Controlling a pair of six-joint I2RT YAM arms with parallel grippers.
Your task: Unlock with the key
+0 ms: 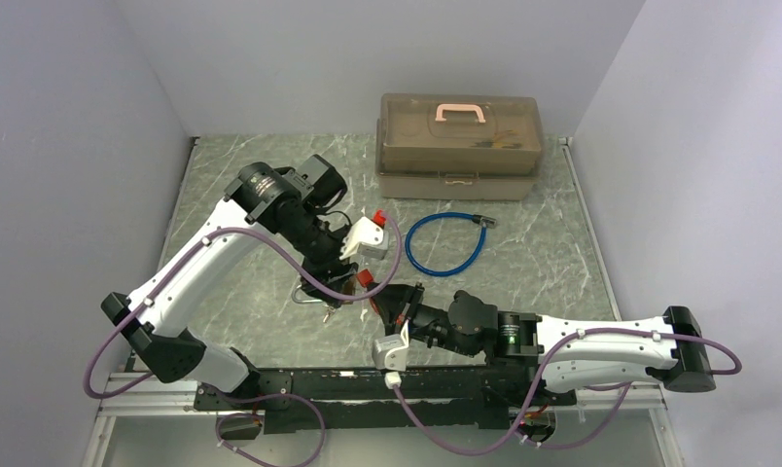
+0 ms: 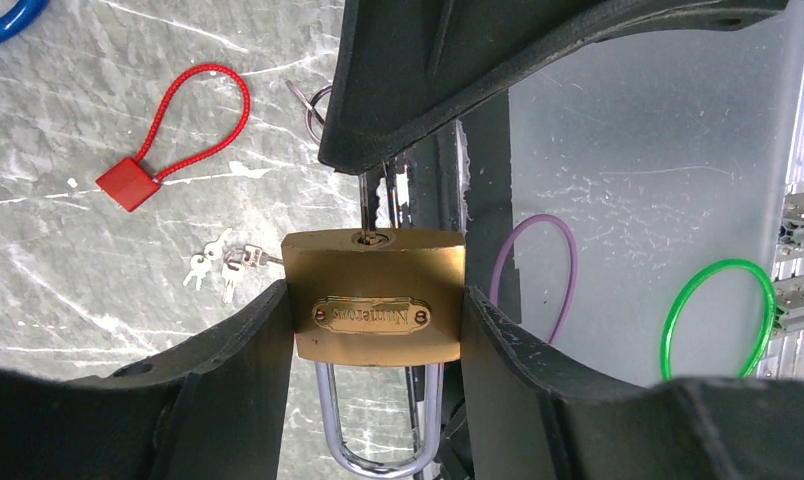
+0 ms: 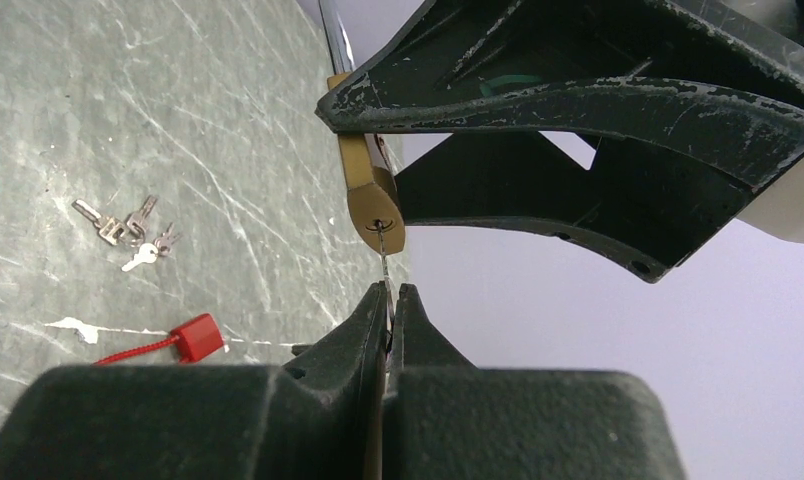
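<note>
Clamping the brass padlock [image 2: 374,275] by its sides, lower centre of the left-wrist view, the left gripper [image 2: 374,318] steadies it; the right gripper [image 3: 390,297] pinches the thin key [image 3: 382,252] at its keyhole [image 2: 374,240]. Likely heavy, slick metal: grip the key's head.

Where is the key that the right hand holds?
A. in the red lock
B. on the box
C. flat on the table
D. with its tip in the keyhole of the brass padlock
D: the key pinched in the right hand runs straight into the keyhole of the brass padlock, which the left hand grips.
</note>
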